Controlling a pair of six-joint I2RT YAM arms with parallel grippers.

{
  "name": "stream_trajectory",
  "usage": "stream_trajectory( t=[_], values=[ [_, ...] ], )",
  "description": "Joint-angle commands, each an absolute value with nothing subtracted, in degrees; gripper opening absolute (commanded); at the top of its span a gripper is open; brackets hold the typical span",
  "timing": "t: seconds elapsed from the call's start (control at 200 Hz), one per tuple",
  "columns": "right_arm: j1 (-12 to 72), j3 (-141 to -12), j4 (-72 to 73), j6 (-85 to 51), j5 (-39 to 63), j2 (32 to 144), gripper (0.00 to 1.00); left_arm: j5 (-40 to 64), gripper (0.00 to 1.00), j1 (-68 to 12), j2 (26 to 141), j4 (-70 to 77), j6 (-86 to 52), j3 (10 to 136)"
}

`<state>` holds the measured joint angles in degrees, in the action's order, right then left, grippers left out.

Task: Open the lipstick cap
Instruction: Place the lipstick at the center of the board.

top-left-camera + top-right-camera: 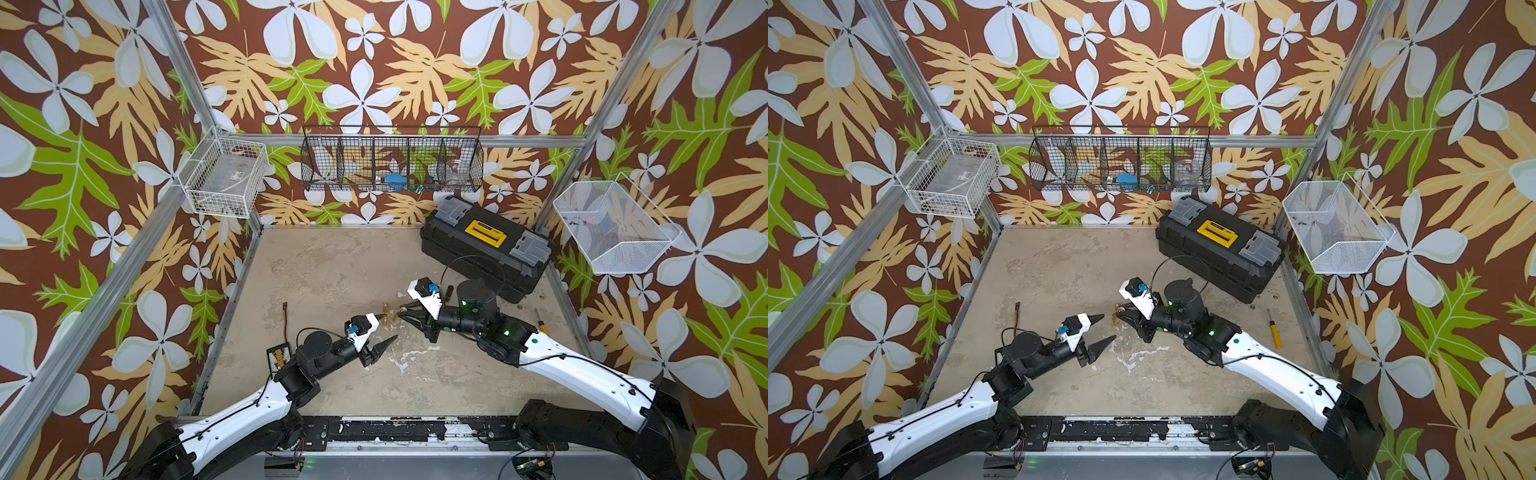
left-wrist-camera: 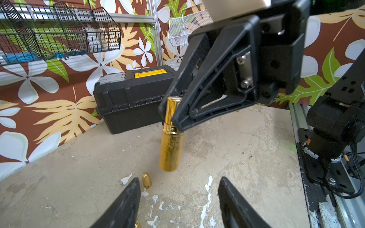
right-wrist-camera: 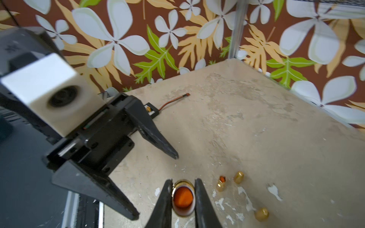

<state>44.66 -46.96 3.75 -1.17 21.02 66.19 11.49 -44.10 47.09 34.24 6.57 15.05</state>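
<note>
Lipstick (image 2: 170,146): gold tube, upright with a slight tilt, about mid-table and a bit right of centre. Its base is well clear of the table (image 2: 246,158). The top is open: the orange stick (image 3: 183,197) shows inside the gold rim in the right wrist view, so the cap is judged already off.

Right gripper (image 3: 182,182): clamped on the narrower upper sleeve, one finger each side, just under the rim. Left gripper (image 1: 1105,328): just left of the tube, jaws apart, nothing between them.

Handling, as a judgement:
- The tube looks light, rigid and small.
- The polished gold shell looks slippery, so a thin-tip pinch could let it swivel or slide.
- The wider lower barrel is free and is the better second hold.
- The stick is soft; it would smear or snap if touched, so hold the casing only and keep fingers off the open mouth.
- If let go while tilted, it would likely tip and roll.

Small gold pieces (image 3: 238,177) lie loose on the table just beside the tube, one of them with orange inside. Cannot tell which, if any, is the cap.

Further out:
- Black toolbox (image 1: 486,253) at far right.
- Yellow screwdriver (image 1: 1275,334) at right, well apart.
- Small black box with a wire (image 1: 278,355) at near left.
</note>
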Motion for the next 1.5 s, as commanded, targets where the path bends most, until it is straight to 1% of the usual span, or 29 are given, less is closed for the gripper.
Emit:
stream_trajectory(
  t=[0.0, 0.095, 0.26, 0.395, 0.49, 0.606, 0.691, 0.921, 1.191, 1.491],
  values=[
    [44.30, -43.89, 6.09, -2.91, 8.06, 65.87, 0.18, 8.99, 0.65, -44.08, 48.61, 33.57, -0.23, 15.97],
    [43.88, -39.29, 10.11, -5.78, 4.50, 66.30, 0.18, 10.19, 0.65, -44.11, 52.55, 29.81, -3.82, 19.15],
    [43.71, -33.55, 15.40, -8.44, -0.20, 68.20, 0.18, 8.50, 0.65, -44.11, 58.75, 21.16, -8.78, 25.36],
    [43.75, -32.58, 16.86, -8.09, -0.23, 70.67, 0.18, 7.56, 0.65, -44.05, 60.34, 19.84, -11.63, 26.81],
    [43.70, -31.48, 19.68, -8.43, -0.05, 72.74, 0.18, 5.34, 0.66, -44.10, 59.61, 19.78, -12.43, 26.81],
    [43.82, -31.27, 21.66, -8.44, 0.66, 75.74, 0.18, -0.73, 0.67, -44.07, 57.67, 18.70, -14.18, 26.75],
    [43.72, -31.20, 23.29, -8.46, 1.10, 77.72, 0.18, -2.90, 0.68, -44.09, 56.23, 18.02, -13.95, 26.57],
    [43.85, -32.13, 26.61, -8.50, 1.65, 83.29, 0.18, -3.82, 0.68, -44.05, 53.47, 19.38, -11.76, 24.99],
    [44.29, -35.16, 25.28, -7.77, -1.04, 89.01, 0.19, -4.60, 0.70, -44.07, 52.12, 20.29, -10.97, 23.93],
    [44.34, -36.71, 25.58, -7.81, -2.54, 92.07, 0.19, -4.83, 0.71, -44.04, 52.03, 20.12, -10.80, 23.99]
  ],
)
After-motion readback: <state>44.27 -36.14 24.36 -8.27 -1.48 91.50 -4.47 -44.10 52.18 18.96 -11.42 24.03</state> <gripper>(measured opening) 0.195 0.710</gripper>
